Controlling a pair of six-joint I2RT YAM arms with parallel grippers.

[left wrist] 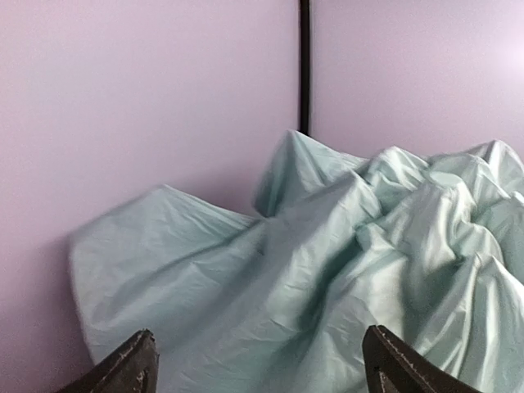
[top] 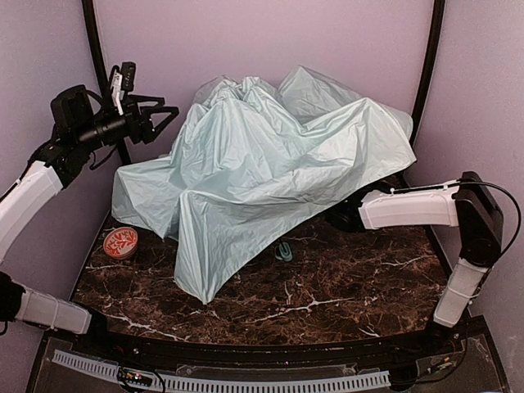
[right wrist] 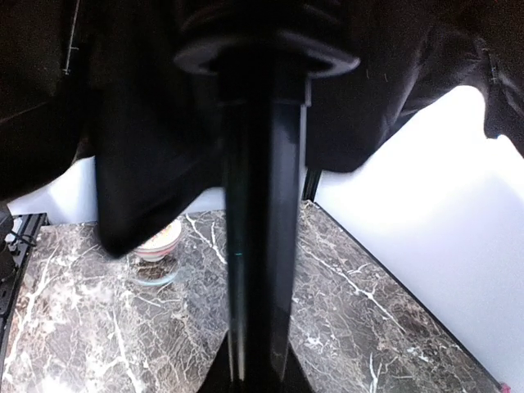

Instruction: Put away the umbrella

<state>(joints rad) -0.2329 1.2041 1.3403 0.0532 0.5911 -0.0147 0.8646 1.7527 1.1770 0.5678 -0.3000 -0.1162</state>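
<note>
My right gripper (right wrist: 254, 372), hidden beneath the pale mint-green fabric folding umbrella (top: 270, 164) sprawled over the dark marble table (top: 352, 286), is clamped on its thin dark shaft (right wrist: 258, 205). My left gripper (top: 155, 117) hovers alongside, fingers spread, empty. Best, I judge: steady the shaft, gather canopy inward.

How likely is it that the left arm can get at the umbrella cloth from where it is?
Probably yes. The left gripper hangs open just beside the umbrella, whose pale cloth fills the wrist view right ahead of its fingers, with nothing between.
</note>
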